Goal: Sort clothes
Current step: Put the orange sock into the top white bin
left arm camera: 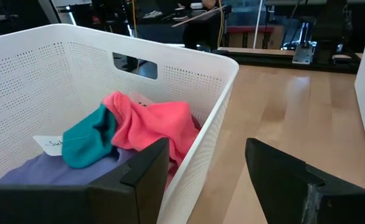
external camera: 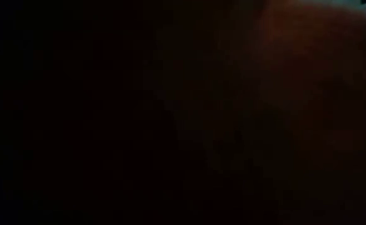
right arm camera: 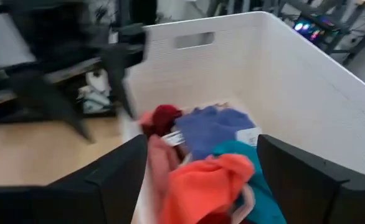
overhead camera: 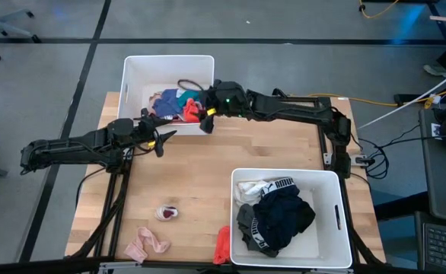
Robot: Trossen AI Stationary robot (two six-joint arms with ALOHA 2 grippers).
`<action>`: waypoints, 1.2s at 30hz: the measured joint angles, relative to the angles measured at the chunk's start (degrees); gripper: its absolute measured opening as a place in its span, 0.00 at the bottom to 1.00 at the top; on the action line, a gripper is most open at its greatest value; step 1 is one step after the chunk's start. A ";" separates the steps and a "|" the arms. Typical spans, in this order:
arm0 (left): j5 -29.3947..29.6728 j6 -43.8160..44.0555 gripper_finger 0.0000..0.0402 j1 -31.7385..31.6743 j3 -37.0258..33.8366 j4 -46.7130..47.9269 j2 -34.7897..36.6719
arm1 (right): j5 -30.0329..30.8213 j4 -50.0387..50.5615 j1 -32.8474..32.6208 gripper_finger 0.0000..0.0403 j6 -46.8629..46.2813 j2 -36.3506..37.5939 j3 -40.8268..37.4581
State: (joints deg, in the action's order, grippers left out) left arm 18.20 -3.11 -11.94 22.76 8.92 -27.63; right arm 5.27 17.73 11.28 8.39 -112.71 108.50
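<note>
Coloured clothes (overhead camera: pixel 173 104), pink, teal, blue and maroon, lie in a white bin (overhead camera: pixel 132 84) at the table's far left. My right gripper (overhead camera: pixel 205 116) hangs open over that bin's near right corner. In the right wrist view (right arm camera: pixel 202 142) a red-orange garment (right arm camera: pixel 201 186) lies between its fingers, with no grip showing. My left gripper (overhead camera: pixel 159 141) is open and empty just outside the bin's near wall. Its wrist view (left arm camera: pixel 207 155) shows a pink garment (left arm camera: pixel 151 124) and a teal one (left arm camera: pixel 89 140) inside. The low view is dark.
A second white bin (overhead camera: pixel 333 221) at the near right holds black, grey and white clothes (overhead camera: pixel 280 213). On the bare wood near the front lie a small maroon-and-white piece (overhead camera: pixel 167 212), a pale pink garment (overhead camera: pixel 147 243) and a red piece (overhead camera: pixel 223 243).
</note>
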 joint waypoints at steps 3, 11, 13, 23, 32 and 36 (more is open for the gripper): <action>0.00 0.21 0.50 0.01 0.00 0.02 0.01 | 2.07 6.35 -2.78 0.74 1.34 0.03 2.10; -2.50 3.00 0.50 -0.01 0.11 0.97 0.06 | 2.78 22.90 -10.61 0.72 1.08 0.05 8.27; -6.71 3.07 0.50 0.00 0.11 0.38 0.04 | 2.76 26.02 -12.21 0.72 0.85 0.05 9.27; -13.97 6.18 0.50 4.90 0.70 -7.79 -2.10 | 2.14 36.84 -14.79 0.71 -5.04 3.94 10.10; -10.48 7.42 0.50 16.32 11.35 -5.30 -17.91 | 2.91 37.87 -17.13 0.71 -12.81 11.40 1.84; -7.96 8.58 0.50 23.21 16.75 -1.88 -25.86 | 10.74 37.67 -21.23 0.71 -18.64 16.32 -5.67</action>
State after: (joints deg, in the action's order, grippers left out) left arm 10.24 5.47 11.27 39.51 7.03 -53.49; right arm 16.01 55.40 -9.95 -10.25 -96.38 102.83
